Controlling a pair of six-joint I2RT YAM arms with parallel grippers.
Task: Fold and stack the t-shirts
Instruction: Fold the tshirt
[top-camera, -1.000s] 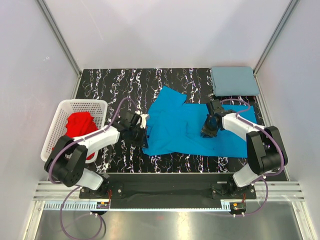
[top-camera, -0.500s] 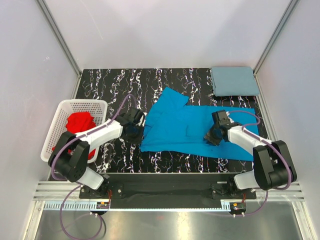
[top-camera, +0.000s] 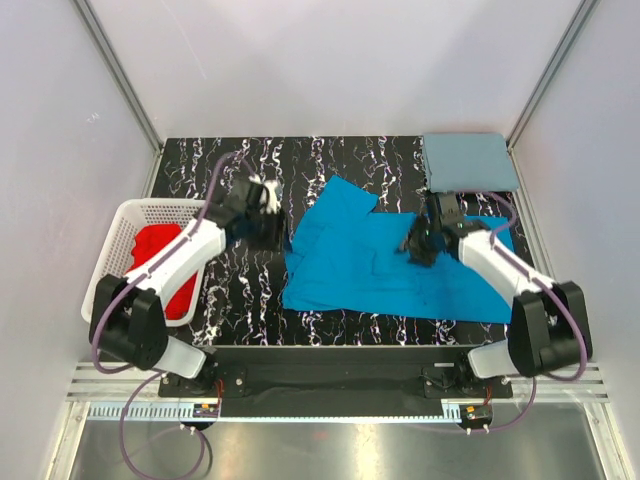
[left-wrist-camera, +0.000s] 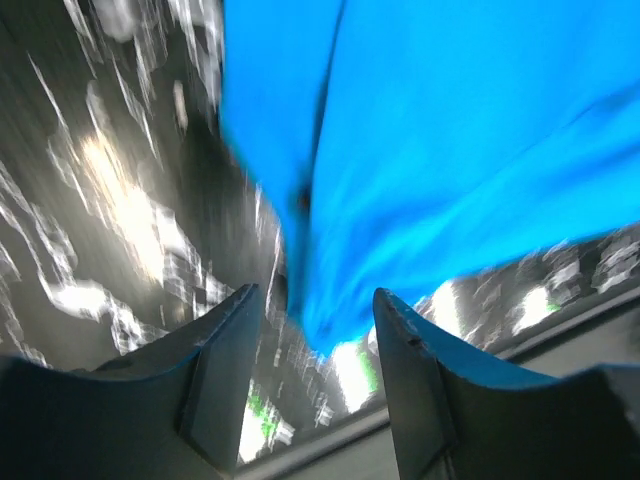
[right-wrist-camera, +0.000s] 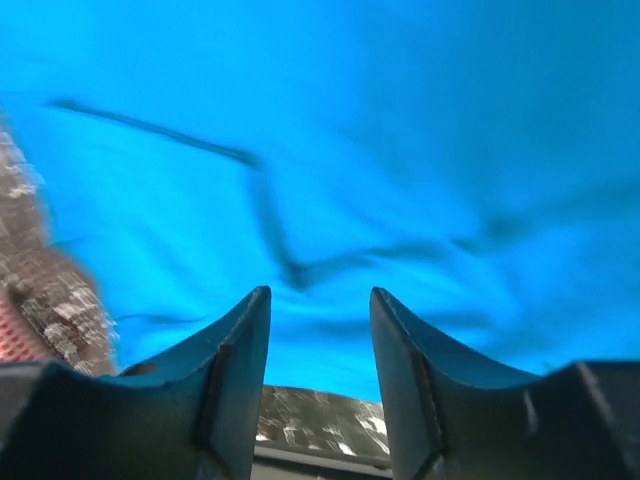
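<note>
- I count one bright blue shirt (top-camera: 385, 268): soft cloth, spread out and creased on the bench (top-camera: 340, 155), which is black with white veining.
- One grey-blue shirt (top-camera: 468, 162), folded into a neat rectangle at the far right corner.
- Red cloth (top-camera: 148, 245) lies bunched in the single white lattice basket (top-camera: 150, 205) at the left; I cannot tell how many pieces.
- Left jaws: parted, nothing between, over bare bench near the blue shirt's left edge.
- Right jaws: parted, empty, over the blue shirt's middle.

White lattice basket (top-camera: 160, 206) at left edge of black marbled table (top-camera: 340, 160)
</note>
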